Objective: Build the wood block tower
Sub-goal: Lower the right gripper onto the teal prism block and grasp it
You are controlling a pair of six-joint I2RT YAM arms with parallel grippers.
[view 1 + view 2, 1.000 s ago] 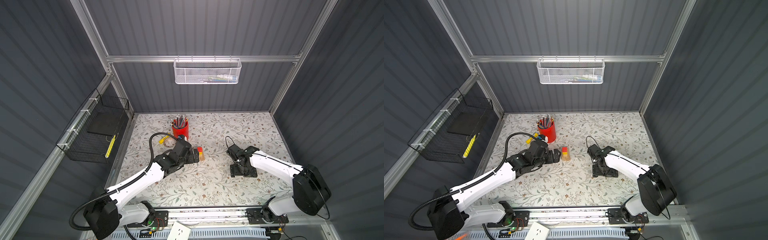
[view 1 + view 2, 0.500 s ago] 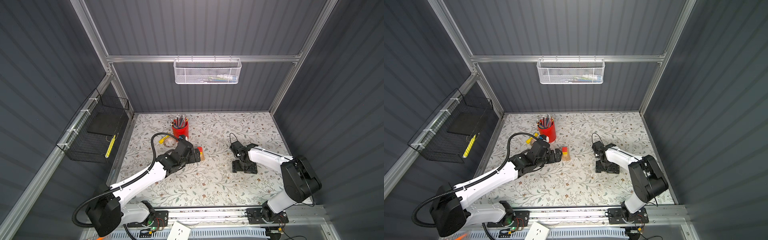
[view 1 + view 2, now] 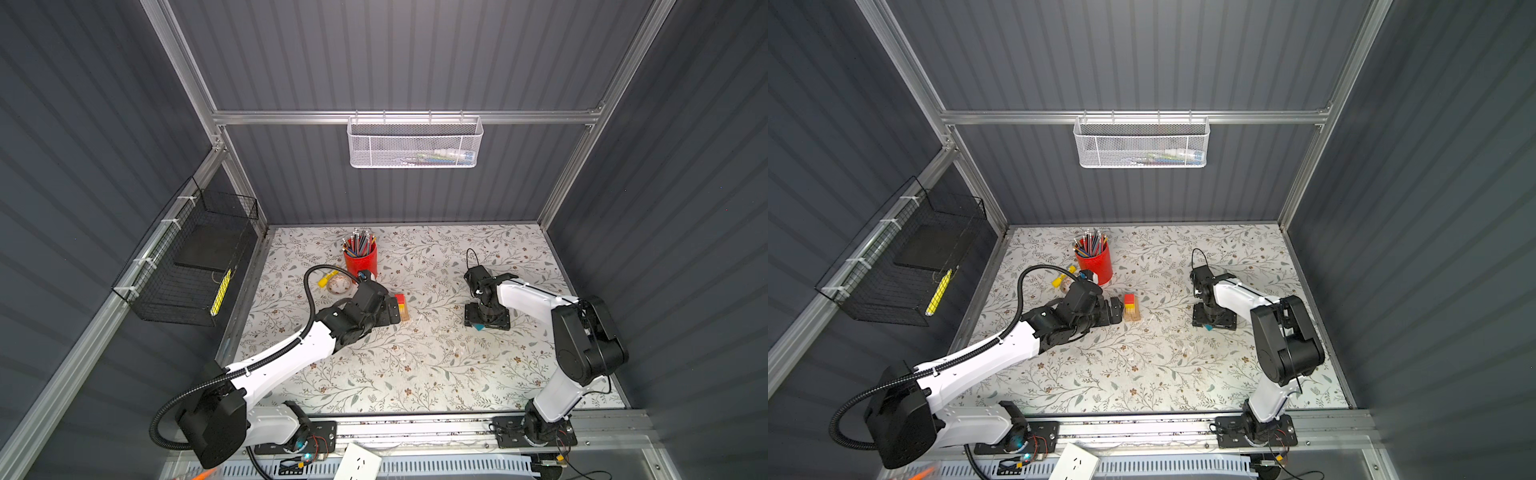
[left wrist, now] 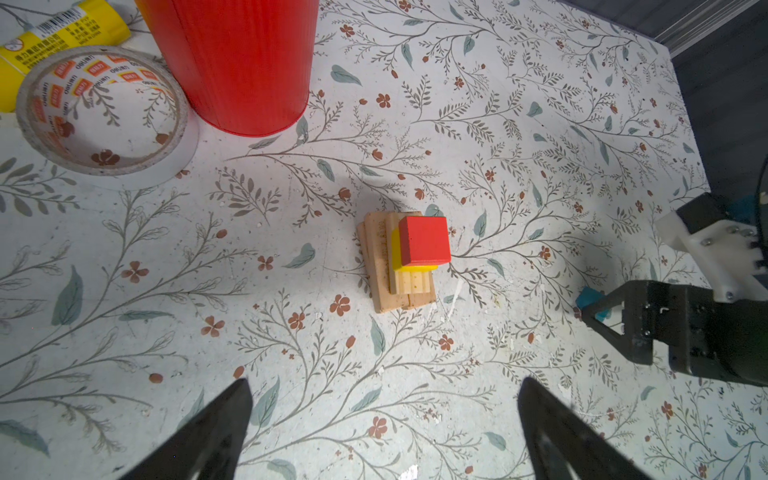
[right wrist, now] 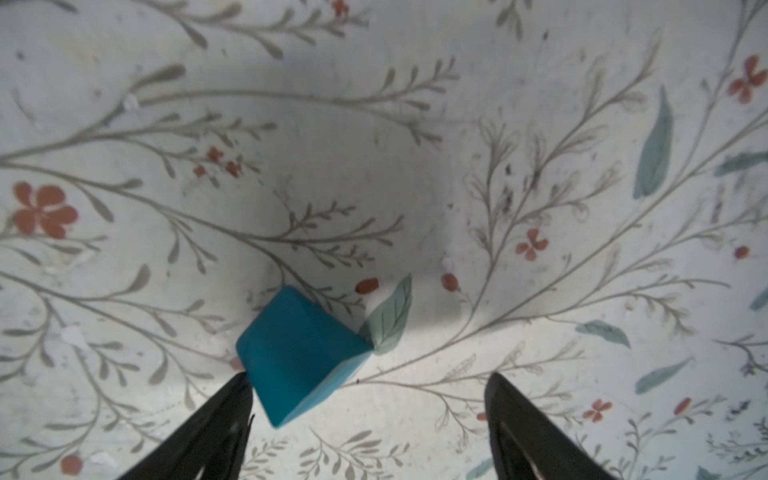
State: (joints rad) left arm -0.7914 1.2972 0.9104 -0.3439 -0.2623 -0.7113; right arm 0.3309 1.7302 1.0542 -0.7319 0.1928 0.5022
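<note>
Right gripper (image 5: 370, 376), jaws apart, straddles the teal block (image 5: 297, 353); next squeeze squarely, then carry it to the stack (image 4: 399, 286)

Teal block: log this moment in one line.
teal block: on table | right gripper: open at it | left gripper: open, empty | tower: red block on top

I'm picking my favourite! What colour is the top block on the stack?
Red block, clearest in the left wrist view.

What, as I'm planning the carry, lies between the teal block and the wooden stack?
Nothing but bare flowered tabletop: the left wrist view shows the teal block and the stack apart, with no object between them.
</note>
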